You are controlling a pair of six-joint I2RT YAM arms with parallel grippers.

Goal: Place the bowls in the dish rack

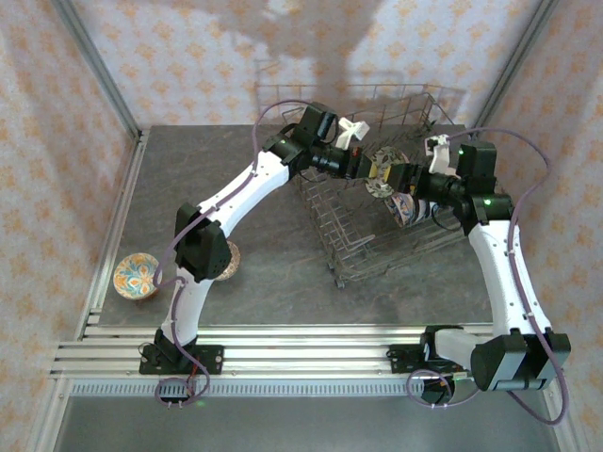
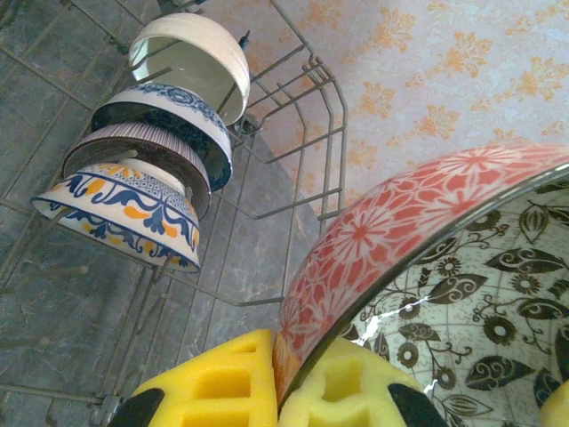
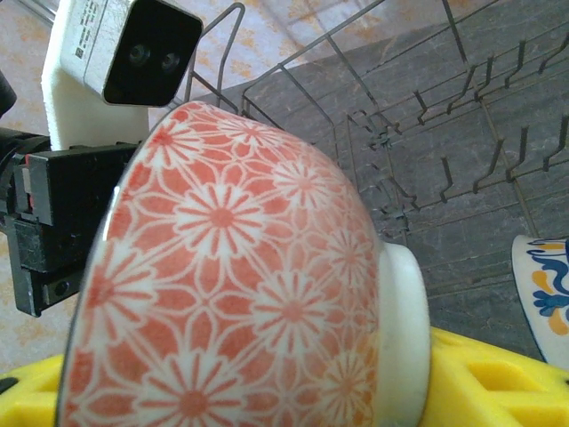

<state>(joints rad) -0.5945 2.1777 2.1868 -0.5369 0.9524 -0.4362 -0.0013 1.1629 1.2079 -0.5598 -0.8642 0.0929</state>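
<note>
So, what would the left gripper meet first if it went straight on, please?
Probably the right gripper: the left gripper, shut on the red bowl, points straight at it, though depth is unclear.

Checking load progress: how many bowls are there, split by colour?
Cream bowl: 1
Blue-and-white bowl: 1
Striped bowl: 1
Blue-and-orange bowl: 1
Red floral bowl: 1
Orange swirl-pattern bowl: 1
Brownish bowl, partly hidden: 1
Total: 7 bowls
</note>
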